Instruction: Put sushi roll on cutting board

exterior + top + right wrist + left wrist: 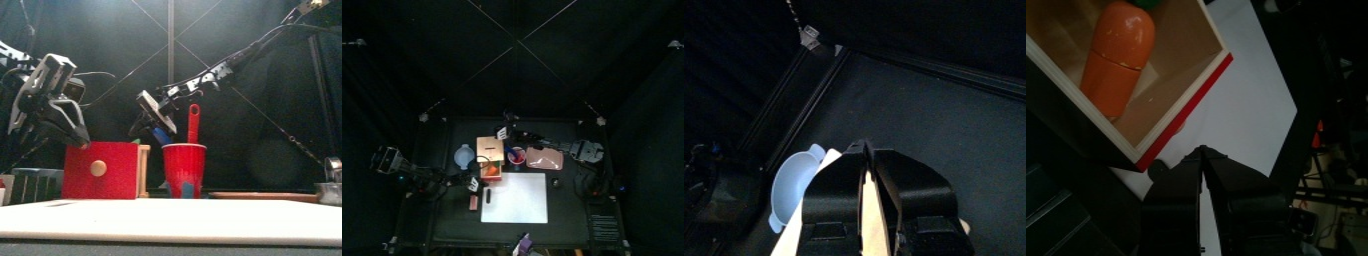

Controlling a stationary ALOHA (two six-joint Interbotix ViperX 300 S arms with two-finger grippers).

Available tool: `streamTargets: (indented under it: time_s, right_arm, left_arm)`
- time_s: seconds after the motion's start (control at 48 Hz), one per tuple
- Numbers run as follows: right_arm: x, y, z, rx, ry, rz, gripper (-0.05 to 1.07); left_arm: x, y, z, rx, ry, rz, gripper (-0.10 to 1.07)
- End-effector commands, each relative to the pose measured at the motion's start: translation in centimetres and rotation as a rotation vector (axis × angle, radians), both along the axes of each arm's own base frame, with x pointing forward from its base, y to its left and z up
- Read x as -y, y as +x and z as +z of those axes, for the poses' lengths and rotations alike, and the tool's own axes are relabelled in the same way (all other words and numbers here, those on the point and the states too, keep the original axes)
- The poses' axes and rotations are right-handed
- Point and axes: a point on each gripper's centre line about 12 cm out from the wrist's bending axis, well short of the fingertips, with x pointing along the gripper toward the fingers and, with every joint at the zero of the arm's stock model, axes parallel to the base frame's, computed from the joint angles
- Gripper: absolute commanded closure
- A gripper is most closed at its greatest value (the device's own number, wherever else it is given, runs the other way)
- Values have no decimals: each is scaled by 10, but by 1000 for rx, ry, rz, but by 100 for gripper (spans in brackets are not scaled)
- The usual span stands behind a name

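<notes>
White cutting board: one. Orange carrot: one, in wooden tray. Left tool, right tool: both nearly closed, empty.

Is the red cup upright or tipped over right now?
Upright. In the front view the red cup stands on its base with its mouth up, and a red-handled utensil rises from its mouth.

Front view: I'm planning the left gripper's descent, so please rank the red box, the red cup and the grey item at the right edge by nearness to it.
1. red box, just below the left gripper.
2. red cup, right of the box, mid-table.
3. grey item, far right edge.
</notes>
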Motion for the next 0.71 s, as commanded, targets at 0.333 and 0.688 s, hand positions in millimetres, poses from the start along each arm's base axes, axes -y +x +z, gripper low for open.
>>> streamTargets:
  time_s: [0.333,0.688]
  right_arm:
    - [0,-15,-15,-38,35,-22,53]
    - [-5,-17,-26,-59,50,-15,53]
  left_arm:
    - [-17,9,-6,-18,-3,93,53]
    - [-31,8,-6,-6,26,141,53]
